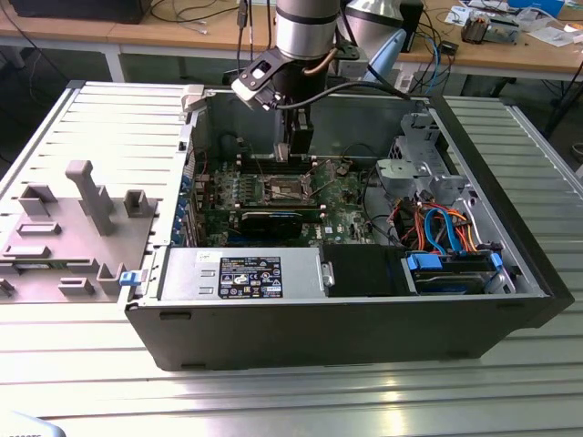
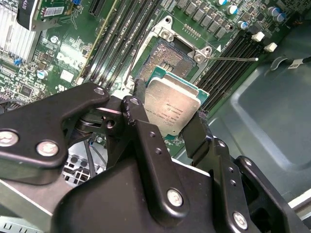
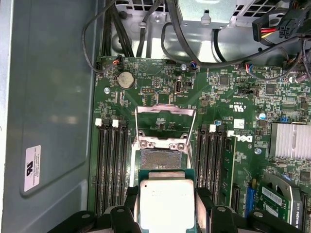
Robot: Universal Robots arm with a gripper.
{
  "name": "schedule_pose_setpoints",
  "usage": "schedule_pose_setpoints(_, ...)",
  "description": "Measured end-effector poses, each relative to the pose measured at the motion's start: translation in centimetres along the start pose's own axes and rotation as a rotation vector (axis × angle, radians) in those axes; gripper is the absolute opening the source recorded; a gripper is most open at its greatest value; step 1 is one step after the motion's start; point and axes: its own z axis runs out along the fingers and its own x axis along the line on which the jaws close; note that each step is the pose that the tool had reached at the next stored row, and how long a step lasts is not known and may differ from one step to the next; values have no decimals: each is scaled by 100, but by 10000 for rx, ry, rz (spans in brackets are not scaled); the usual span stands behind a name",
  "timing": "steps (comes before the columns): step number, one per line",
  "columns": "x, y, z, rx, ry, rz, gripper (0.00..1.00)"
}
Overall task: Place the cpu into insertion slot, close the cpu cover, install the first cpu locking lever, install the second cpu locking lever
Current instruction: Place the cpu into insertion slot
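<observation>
Gripper clamped on the cpu — held over the insertion slot, cpu cover standing open.

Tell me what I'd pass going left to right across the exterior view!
First grey plastic blocks → the claw, gripping the cpu above the green motherboard → orange and blue cables.

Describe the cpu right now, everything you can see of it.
The cpu is a small flat square chip: silvery-grey metal lid with faint print, green substrate edge showing around it. The end effector grips it by two opposite edges, lid facing the wrist cameras. It hangs over the motherboard near the open insertion slot, not seated; nothing else touches it.
</observation>
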Motion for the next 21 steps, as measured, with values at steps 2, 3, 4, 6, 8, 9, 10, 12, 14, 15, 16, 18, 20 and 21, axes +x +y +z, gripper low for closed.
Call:
schedule_pose_setpoints(2, -1, 1, 70, 0, -1, 0, 55)
schedule_pose_setpoints(3, -1, 1, 71, 0, 0, 0, 55)
schedule_pose_setpoints(4, -1, 1, 74, 0, 0, 0, 55)
schedule_pose_setpoints(6, -2, 1, 112, 0, 0, 0, 55)
schedule_pose_setpoints(8, -2, 1, 153, 0, 0, 0, 55)
schedule_pose_setpoints(9, -2, 1, 154, 1, 0, 0, 55)
schedule_pose_setpoints(10, -2, 1, 156, 0, 0, 0, 55)
schedule_pose_setpoints(12, -2, 1, 159, 0, -1, 0, 55)
schedule_pose_setpoints(14, -2, 1, 160, 0, 0, 0, 55)
schedule_pose_setpoints(15, -2, 1, 162, 0, 0, 0, 55)
schedule_pose_setpoints(16, -2, 1, 163, 0, 0, 0, 55)
schedule_pose_setpoints(18, -2, 1, 166, 0, 0, 0, 55)
schedule_pose_setpoints(20, -2, 1, 170, 0, 0, 0, 55)
schedule_pose_setpoints(21, -3, 1, 183, 0, 0, 0, 55)
